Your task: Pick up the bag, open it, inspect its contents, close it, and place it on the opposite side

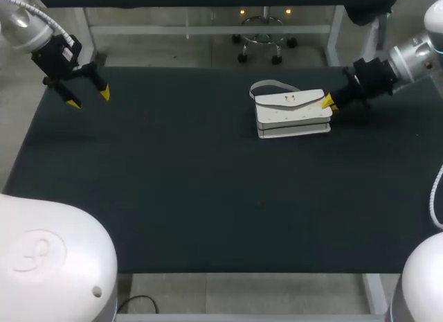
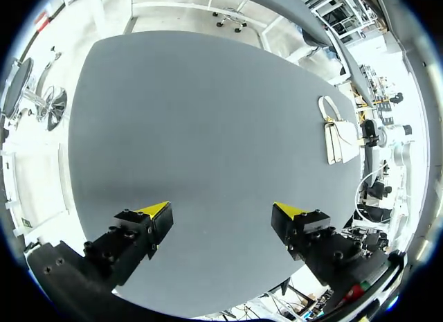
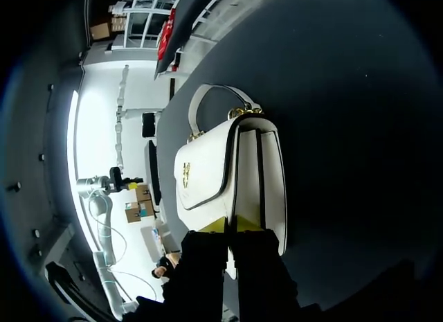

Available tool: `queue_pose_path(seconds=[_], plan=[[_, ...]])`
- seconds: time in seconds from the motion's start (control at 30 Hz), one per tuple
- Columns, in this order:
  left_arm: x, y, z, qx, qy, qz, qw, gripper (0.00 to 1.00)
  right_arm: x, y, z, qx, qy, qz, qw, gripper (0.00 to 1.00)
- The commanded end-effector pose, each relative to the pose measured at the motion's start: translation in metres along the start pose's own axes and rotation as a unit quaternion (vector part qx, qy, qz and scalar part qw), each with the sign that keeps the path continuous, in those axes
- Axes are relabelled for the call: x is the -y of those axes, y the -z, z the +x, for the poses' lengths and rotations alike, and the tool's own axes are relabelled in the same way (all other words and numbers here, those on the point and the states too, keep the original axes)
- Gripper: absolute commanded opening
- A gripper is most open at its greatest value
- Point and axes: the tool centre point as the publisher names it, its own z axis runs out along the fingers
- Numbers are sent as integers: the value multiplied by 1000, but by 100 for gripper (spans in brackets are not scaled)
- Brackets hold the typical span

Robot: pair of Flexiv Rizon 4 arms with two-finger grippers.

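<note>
A white flap bag (image 1: 291,113) with a short handle lies on the black table (image 1: 173,190), right of the middle. My right gripper (image 1: 329,102) is at the bag's right end. In the right wrist view the bag (image 3: 208,176) lies straight ahead of the gripper (image 3: 230,224), whose yellow tips are pinched together on the flap's end edge. My left gripper (image 1: 88,98) hangs wide open over the table's far left corner, holding nothing. In the left wrist view its gripper (image 2: 221,210) has bare cloth between the tips, and the bag (image 2: 340,138) shows small, far across the table.
The bag's handle (image 1: 266,84) loops toward the table's far edge. Bare black cloth (image 1: 152,149) stretches from the bag to the left side and to the front edge.
</note>
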Motion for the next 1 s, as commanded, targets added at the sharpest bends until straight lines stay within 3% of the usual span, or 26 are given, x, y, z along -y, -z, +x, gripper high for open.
queue_pose_path(seconds=[0.03,0.3,0.6,0.73,1.0], plan=[[1,3,-1,13,4,5,1000,100,-3,0,0,-1,1,5,1000,0],[5,29,-16,67,7,7,998,100,-26,40,-32,23,-13,-13,1000,0],[5,29,-15,103,7,0,995,100,-51,89,-61,16,-22,-19,999,0],[6,28,-11,141,11,13,990,100,-59,105,-68,38,-17,-31,999,0],[7,32,-8,158,11,21,987,100,-70,134,-88,40,-9,-23,999,0]])
